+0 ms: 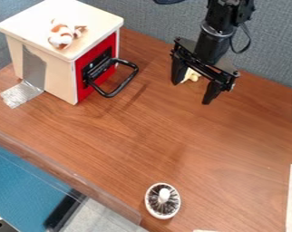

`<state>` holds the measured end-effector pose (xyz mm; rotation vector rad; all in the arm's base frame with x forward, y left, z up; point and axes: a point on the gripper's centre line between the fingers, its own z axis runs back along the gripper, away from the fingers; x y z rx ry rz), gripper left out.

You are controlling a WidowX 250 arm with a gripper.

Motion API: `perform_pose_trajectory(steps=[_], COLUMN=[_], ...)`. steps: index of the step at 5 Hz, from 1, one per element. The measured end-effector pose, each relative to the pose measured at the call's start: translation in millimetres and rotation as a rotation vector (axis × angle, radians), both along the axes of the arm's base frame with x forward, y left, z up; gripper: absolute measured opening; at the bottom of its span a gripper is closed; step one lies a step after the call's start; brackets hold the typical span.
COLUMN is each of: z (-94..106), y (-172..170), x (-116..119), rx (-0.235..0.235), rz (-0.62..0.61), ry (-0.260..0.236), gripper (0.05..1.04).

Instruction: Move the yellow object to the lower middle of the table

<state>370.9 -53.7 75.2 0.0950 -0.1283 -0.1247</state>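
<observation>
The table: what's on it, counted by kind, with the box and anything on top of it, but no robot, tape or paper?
Box with a red front: 1
Orange-and-white toy: 1
Small yellow object: 1
Round white bristled thing: 1
Total: 4

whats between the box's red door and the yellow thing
In the camera view: the black handle on the red door, bare tabletop, then one finger of the gripper, beside the yellow thing.

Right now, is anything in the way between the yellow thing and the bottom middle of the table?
The gripper hangs by the yellow thing; beyond it, nothing visible blocks the way until the round white-rimmed thing near the bottom middle.
</observation>
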Motion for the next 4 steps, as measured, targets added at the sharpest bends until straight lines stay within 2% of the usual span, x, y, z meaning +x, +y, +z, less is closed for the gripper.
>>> perform_pose_trajectory(steps=[1,2,4], z=[-16.3,-23.4,-32.8], y=[-0.4,7.6,49.1], x=[-2.6,11.4,68.2], rx=[-0.001,-0.036,-0.084], rz=[-0.002,-0.061,0.004], ry=[0.045,0.052,0.009], gripper=[1.001,1.0,1.0])
